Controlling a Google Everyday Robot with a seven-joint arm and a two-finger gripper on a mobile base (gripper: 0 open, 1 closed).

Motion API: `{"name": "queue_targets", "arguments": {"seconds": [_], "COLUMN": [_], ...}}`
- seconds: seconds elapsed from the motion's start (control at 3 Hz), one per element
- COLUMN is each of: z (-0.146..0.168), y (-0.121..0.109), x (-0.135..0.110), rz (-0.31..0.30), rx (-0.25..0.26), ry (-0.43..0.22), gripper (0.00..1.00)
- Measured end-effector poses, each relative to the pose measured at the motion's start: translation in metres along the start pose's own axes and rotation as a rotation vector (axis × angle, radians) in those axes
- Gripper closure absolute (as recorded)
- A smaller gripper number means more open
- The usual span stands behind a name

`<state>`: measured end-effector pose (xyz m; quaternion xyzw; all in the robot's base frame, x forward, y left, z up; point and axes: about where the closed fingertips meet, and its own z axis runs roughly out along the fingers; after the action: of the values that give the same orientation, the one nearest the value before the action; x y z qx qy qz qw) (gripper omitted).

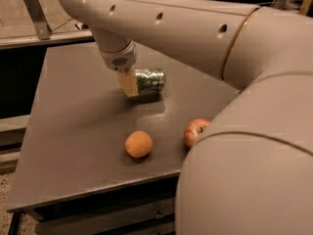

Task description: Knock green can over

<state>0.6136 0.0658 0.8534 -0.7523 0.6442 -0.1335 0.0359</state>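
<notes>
- Can (150, 80) looks light, thin-walled and slick; the tool (133, 84) releases it sideways, low over the tabletop (73, 131).
- Grab mid-body imo, and gently, since those walls probably dent easily.

One tabletop (73, 131). On or over it, three small things: one green can (150, 80), one orange (139, 144), one apple (194, 132). One tool (130, 87), low above the tabletop's middle, at one end of the can.
</notes>
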Motion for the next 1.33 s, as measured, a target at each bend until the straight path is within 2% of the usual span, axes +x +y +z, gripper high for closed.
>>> {"name": "queue_targets", "arguments": {"seconds": [0.33, 0.67, 1.0, 1.33], "z": [-0.0012, -0.0006, -0.0006, -0.0045], "y": [-0.0159, -0.0160, -0.0160, -0.0154], "x": [0.0188, 0.0187, 0.0188, 0.0238], "rz": [-0.003, -0.003, -0.003, 0.008], "rx": [0.063, 0.064, 0.064, 0.073], "ry": [0.072, 0.071, 0.071, 0.037], "gripper": [0.13, 0.00, 0.00, 0.00]}}
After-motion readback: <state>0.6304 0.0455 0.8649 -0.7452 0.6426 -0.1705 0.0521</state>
